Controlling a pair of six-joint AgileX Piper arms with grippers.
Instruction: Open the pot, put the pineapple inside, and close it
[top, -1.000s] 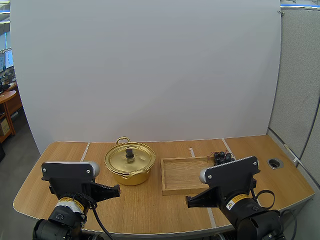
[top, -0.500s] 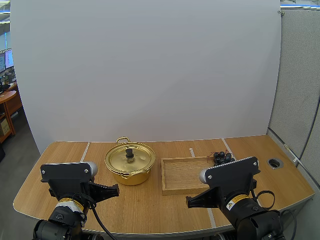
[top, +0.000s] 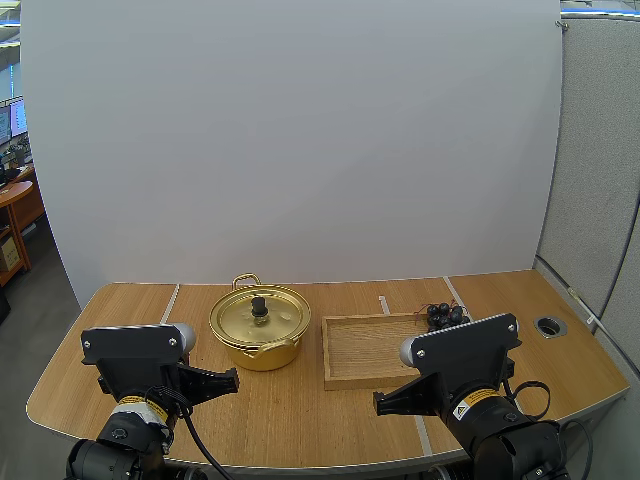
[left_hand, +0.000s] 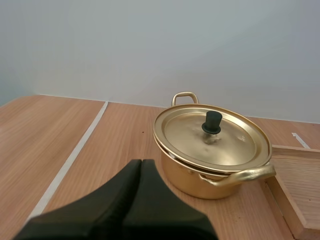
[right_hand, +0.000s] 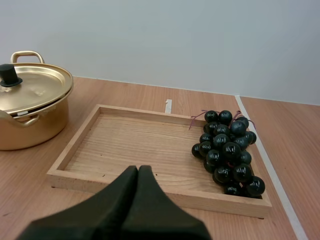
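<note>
**High view:** Your two arms stood at the near edge of the desk (top: 300, 425). The gold pot (top: 260, 335) was just beyond the left end effector (top: 234, 379), with its lid (top: 240, 318) seated. A wooden tray (top: 327, 352) lay just beside the pot, ahead of the right end effector (top: 378, 401). A bunch of dark grapes (top: 445, 316) sat in the tray's far right corner.

**Left wrist view:** Your left end effector (left_hand: 141, 163) had its fingers pressed together into one dark wedge, gripping nothing, and it pointed towards the pot (left_hand: 200, 177). The lid (left_hand: 235, 145) lay flat on the rim, with its black knob (left_hand: 211, 122) upright at the centre. The lid looked like thin, polished metal, so it is probably light and stiff but slippery at the edge. The knob seemed the only sound place to pinch it, and you would have to spread the fingers first.

**Right wrist view:** Your right end effector (right_hand: 138, 170) was likewise closed on nothing, poised over the near rim of the tray (right_hand: 225, 202). The grapes (right_hand: 227, 150), the only fruit on hand for the pot (right_hand: 30, 120), lay well apart from it against the tray's far side. They looked light and glossy, a loose cluster likely to sag or shed berries. A gentle squeeze across the thick middle of the bunch seemed safer than a grip on one berry.
</note>
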